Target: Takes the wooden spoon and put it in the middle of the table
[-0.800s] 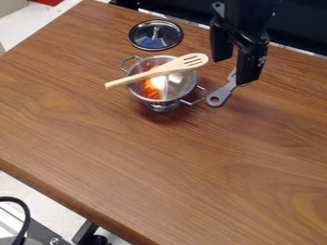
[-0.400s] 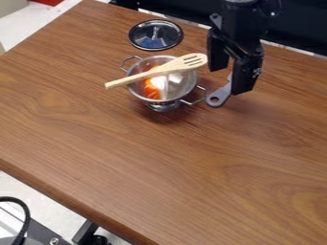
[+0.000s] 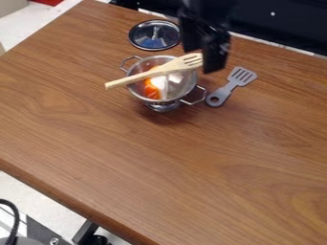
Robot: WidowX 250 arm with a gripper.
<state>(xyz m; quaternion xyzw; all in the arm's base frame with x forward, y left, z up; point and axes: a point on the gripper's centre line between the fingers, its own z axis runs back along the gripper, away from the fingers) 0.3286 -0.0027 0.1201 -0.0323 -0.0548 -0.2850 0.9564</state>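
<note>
At the near left corner, a black cable (image 3: 16, 217) curves over grey and black equipment (image 3: 43, 235) on a pale floor (image 3: 38, 194); above it runs the slanting edge of a brown wood-grain table (image 3: 191, 167), its top streaked with darker grain and softly shaded beside the bowl; farther back, a footed metal bowl (image 3: 135, 89) with two wire handles holds something orange (image 3: 152, 90); the slotted wooden spoon (image 3: 140, 76) lies across its rim, handle jutting out to the image's left; just beside the bowl, a grey slotted spatula (image 3: 227, 89) lies flat; the black gripper (image 3: 203, 61) hangs at the spoon's slotted end, fingers apart; beyond the bowl rests a dark round lid (image 3: 155, 35) with a metal rim; past the table's far edge are a black expanse (image 3: 287, 28) and, at the upper left, pale floor and something red (image 3: 48, 2).
</note>
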